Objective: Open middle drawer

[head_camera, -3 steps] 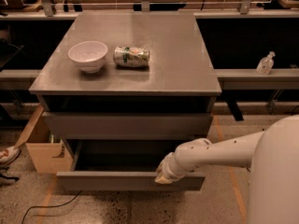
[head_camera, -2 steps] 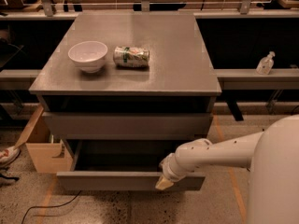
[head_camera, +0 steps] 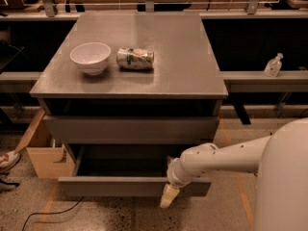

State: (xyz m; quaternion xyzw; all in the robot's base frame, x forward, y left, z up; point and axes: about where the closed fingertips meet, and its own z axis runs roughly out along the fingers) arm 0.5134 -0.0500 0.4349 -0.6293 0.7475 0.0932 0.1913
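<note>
The middle drawer (head_camera: 115, 186) is pulled out toward me, its flat grey front panel well forward of the cabinet and its shallow box showing dark inside. The top drawer (head_camera: 132, 128) above it is closed. The lowest drawer is hidden behind the pulled-out front. My gripper (head_camera: 166, 196) is at the end of the white arm (head_camera: 226, 155) that reaches in from the right. It sits at the middle drawer's front panel, right of centre, with its cream tip hanging over the panel's front face.
A white bowl (head_camera: 90, 57) and a green can (head_camera: 135, 58) lying on its side sit on the cabinet top (head_camera: 183, 57). A wooden box (head_camera: 41, 150) stands on the floor at left, a cable (head_camera: 53, 211) lies in front, and a spray bottle (head_camera: 273, 65) is on the right ledge.
The gripper has opened wider over the drawer's front panel. The drawer stays pulled out about as far as before.
</note>
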